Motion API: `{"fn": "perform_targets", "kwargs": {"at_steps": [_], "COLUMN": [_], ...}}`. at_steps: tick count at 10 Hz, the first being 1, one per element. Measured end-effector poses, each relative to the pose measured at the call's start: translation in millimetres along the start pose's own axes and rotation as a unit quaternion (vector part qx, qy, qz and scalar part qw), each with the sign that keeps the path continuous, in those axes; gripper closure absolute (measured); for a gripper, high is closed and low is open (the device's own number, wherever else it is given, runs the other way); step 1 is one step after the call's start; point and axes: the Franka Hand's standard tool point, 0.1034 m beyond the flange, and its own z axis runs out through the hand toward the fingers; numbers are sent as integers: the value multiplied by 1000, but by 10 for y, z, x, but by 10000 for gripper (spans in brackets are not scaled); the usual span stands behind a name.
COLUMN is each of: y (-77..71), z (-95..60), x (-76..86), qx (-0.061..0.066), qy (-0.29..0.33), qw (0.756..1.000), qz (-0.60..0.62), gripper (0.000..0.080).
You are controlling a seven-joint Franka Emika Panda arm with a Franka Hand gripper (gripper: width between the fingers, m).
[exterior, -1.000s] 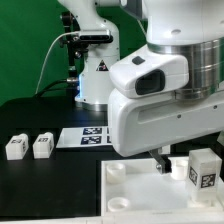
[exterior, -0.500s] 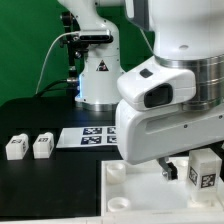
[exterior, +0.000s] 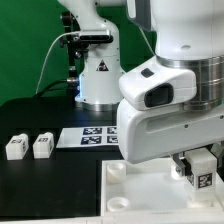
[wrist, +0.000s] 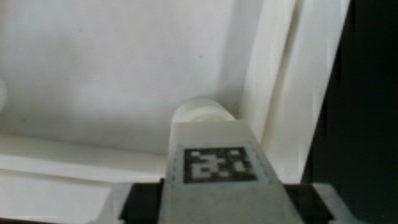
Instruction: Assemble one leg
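You're holding the leg (exterior: 203, 172) over the plate (exterior: 128, 192), with the gripper (wrist: 217, 198) clamping its flat sides. I'm judging it light, rigid, smooth plastic that's probably slippery, so squeeze those sides squarely.

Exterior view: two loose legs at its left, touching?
Apart. Exterior view shows black table between the leftmost leg and the neighbouring leg.

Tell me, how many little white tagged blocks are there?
3. One leg and a second leg sit side by side on the black table at the exterior view's left; a third leg is over the white plate between the gripper's fingers. The arm may hide more.
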Motion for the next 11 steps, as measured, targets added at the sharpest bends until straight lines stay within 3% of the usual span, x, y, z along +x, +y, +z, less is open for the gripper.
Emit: {"fn": "perform_targets", "kwargs": {"at_steps": [1,2,4,6,10,11], "y": [-4,-39,-67,-62,-67,-74], "z": [1,8,15,13,16,24], "x": [0,16,35,30,33,40], "qx": [0,0,4,24,37,46], "qy": [0,7,26,39,35,36], "qw": [1000,995,963,891,794,752], "qz": [6,101,267,453,606,656], "gripper": [509,509,509,509,509,509]}}
